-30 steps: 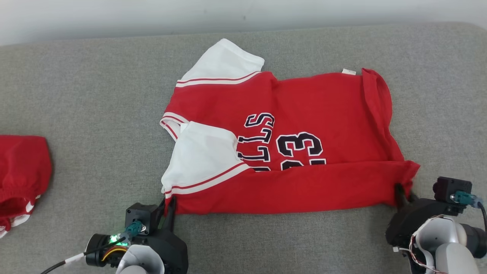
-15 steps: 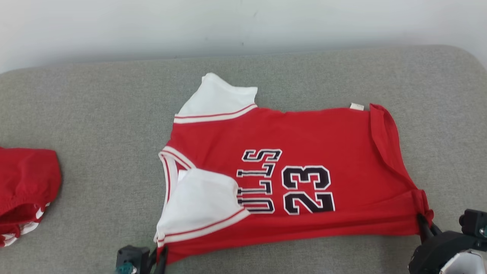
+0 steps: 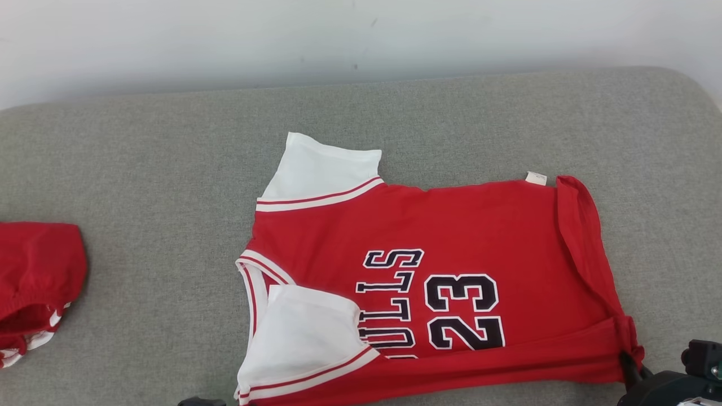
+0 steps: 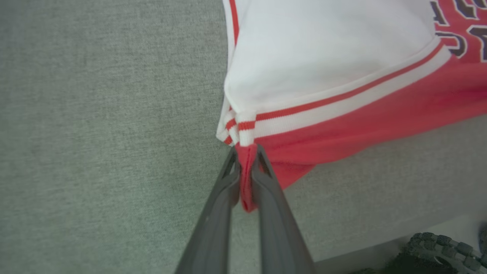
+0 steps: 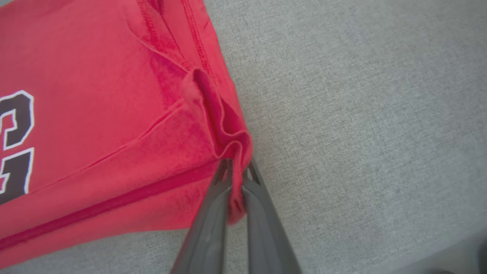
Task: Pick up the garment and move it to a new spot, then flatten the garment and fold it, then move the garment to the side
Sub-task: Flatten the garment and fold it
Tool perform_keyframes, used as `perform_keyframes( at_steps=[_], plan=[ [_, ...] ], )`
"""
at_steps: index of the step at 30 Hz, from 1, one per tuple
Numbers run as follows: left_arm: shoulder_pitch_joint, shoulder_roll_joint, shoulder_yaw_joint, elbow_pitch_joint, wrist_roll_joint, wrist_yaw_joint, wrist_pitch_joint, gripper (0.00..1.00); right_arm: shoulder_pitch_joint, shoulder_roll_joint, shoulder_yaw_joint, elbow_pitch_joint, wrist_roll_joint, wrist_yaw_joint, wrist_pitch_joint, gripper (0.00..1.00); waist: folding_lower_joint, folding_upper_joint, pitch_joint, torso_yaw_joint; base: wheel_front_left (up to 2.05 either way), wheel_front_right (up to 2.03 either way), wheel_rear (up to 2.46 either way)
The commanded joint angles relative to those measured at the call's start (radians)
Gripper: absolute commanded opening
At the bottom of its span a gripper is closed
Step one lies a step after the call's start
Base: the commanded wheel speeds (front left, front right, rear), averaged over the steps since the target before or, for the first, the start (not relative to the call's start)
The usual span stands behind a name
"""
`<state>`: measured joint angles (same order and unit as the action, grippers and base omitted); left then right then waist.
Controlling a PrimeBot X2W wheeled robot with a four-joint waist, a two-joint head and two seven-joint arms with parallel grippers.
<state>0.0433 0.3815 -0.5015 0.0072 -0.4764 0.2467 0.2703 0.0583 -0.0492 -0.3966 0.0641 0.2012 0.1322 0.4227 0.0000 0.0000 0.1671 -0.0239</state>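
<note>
The garment is a red jersey with white sleeves and a dark "23" print, lying spread on the grey cushion. Its near edge is folded up into a red band along the bottom. My left gripper is shut on the garment's near-left corner, just below the white sleeve's striped hem. My right gripper is shut on the bunched near-right corner of the garment. In the head view the right gripper shows at the lower right, dark against the red corner.
A second red piece of clothing lies at the cushion's left edge. A pale wall runs behind the cushion. The cushion's near edge and a treaded dark part lie close below the left gripper.
The head camera has tilted up, showing more wall. The near fold has drawn back toward me, uncovering the full "23". The right gripper has closed on its corner.
</note>
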Motion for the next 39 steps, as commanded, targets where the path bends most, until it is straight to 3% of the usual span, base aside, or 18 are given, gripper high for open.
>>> perform_keyframes(
  at_steps=[1, 6, 7, 8, 10, 17, 23, 29, 35, 39],
  plan=[
    [0.006, 0.013, 0.001, 0.015, 0.01, 0.007, 0.002, 0.0, -0.005, -0.002, -0.002, 0.01, -0.009, -0.003, 0.001, 0.0, 0.0, 0.0, 0.002, -0.001, 0.0, 0.0, 0.0],
    [-0.001, 0.01, -0.001, 0.032, 0.009, 0.014, 0.006, 0.0, -0.025, -0.002, -0.009, 0.048, -0.02, -0.003, -0.015, 0.0, 0.0, 0.0, 0.002, 0.0, 0.0, 0.0, 0.0],
    [-0.003, 0.01, -0.001, 0.035, 0.008, 0.013, 0.005, 0.0, -0.029, -0.002, -0.007, 0.052, -0.014, -0.003, -0.02, 0.4, 0.0, 0.0, 0.002, 0.0, 0.0, 0.0, 0.0],
    [-0.006, 0.01, -0.001, 0.034, 0.009, 0.012, 0.0, 0.23, -0.031, -0.002, -0.006, 0.055, -0.008, -0.003, -0.021, 1.0, 0.0, 0.0, 0.001, 0.0, 0.0, 0.0, 0.0],
    [-0.012, 0.009, 0.002, 0.034, 0.014, 0.017, -0.008, 1.0, -0.033, -0.001, -0.003, 0.049, 0.0, -0.003, -0.026, 1.0, 0.0, 0.0, -0.002, -0.001, 0.0, 0.0, 0.0],
    [-0.013, 0.035, 0.047, -0.013, -0.003, 0.049, -0.004, 1.0, -0.012, -0.001, -0.033, -0.059, -0.014, -0.003, 0.009, 1.0, 0.0, 0.0, -0.01, -0.004, 0.0, 0.0, 0.0],
    [-0.122, 0.069, 0.087, -0.055, 0.016, 0.034, -0.019, 1.0, -0.062, 0.0, -0.017, -0.211, -0.056, -0.003, 0.07, 1.0, 0.0, 0.0, 0.004, -0.008, 0.0, 0.0, 0.0],
    [-0.391, 0.03, 0.108, 0.031, -0.011, -0.046, -0.032, 1.0, -0.222, -0.001, 0.131, -0.268, -0.118, -0.003, 0.151, 1.0, 0.0, 0.0, 0.067, -0.042, 0.0, 0.0, 0.0],
    [-0.628, -0.026, 0.115, 0.211, -0.048, -0.112, -0.016, 1.0, -0.409, -0.029, 0.251, -0.18, -0.129, -0.003, 0.209, 1.0, 0.0, 0.0, 0.143, -0.094, 0.0, 0.0, 0.0],
    [-0.734, -0.029, 0.103, 0.301, -0.044, -0.147, 0.007, 1.0, -0.5, -0.044, 0.298, -0.129, -0.123, -0.003, 0.226, 1.0, 0.0, 0.0, 0.181, -0.122, 0.0, 0.0, 0.0]
  ],
)
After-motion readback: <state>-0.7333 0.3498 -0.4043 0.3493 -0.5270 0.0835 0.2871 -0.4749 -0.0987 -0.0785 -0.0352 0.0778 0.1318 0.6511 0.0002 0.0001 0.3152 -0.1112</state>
